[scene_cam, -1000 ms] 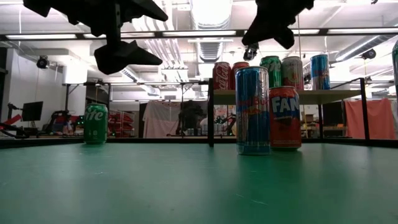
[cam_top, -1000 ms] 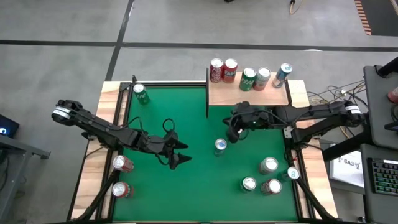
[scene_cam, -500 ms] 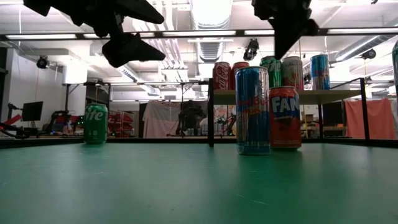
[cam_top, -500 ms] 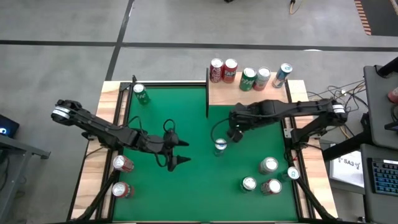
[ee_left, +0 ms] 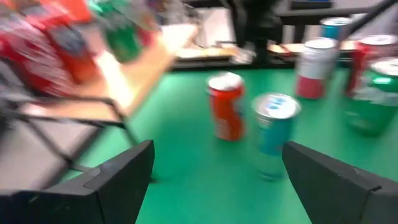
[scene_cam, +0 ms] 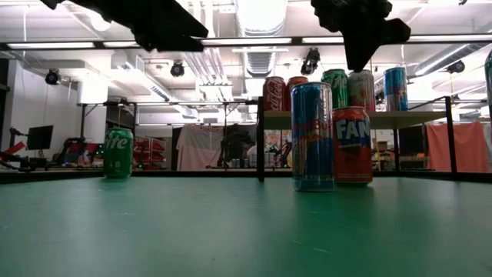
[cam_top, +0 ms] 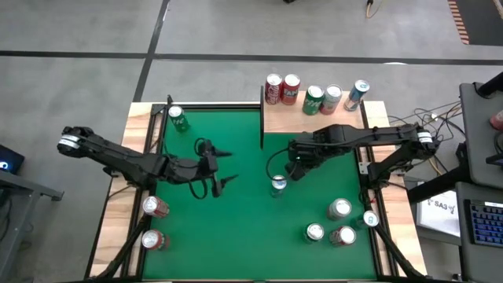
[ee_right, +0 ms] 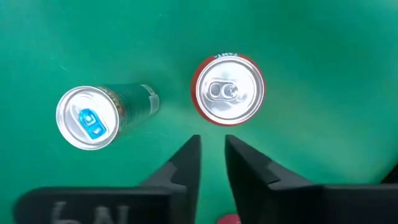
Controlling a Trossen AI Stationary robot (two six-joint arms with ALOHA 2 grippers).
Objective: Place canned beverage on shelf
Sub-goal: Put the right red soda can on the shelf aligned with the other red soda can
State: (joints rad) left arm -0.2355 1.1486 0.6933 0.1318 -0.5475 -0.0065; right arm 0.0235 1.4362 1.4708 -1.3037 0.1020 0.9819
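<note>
high: overhead | low: tabletop level | both share blue can (cam_top: 278, 184)

Bright, even light falls from ceiling strip lamps (scene_cam: 261, 15), which glare white in the low view. Shadows on the desk (cam_top: 236, 228) are faint. The left wrist view is smeared with blur; the right wrist view is crisp.

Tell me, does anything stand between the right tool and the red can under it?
Nothing visible does. The right tool hangs over the red Fanta can; the blue can stands beside it, apart.
</note>
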